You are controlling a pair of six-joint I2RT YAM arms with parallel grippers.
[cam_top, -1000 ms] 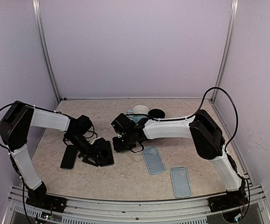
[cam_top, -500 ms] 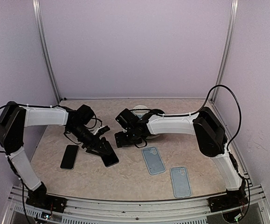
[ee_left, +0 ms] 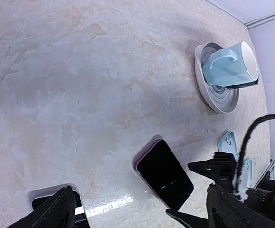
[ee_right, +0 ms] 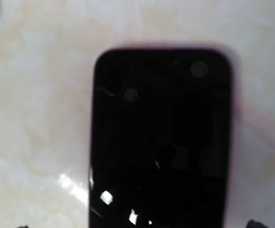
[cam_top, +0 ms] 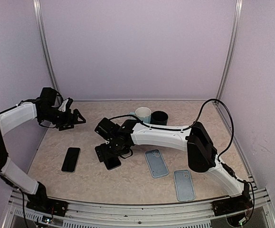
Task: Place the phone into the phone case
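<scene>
Beneath wide-open, empty right gripper (cam_top: 109,154): phone (ee_right: 158,137) black, glossy, flat; left gripper (cam_top: 74,115) agape, empty.

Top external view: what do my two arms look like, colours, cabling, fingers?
Both match: the left arm and right arm have white link shells with black joints and black wrist housings. Each ends in black, wedge-shaped fingers. A black cable loops clear of the right arm's elbow; a thinner one follows the left arm. No markings are readable.

Right pincer (cam_top: 111,156), arm (cam_top: 161,135) fill centre; mug (cam_top: 143,114) crowds rear; front-left tabletop (cam_top: 90,183) holds a black phone.
</scene>
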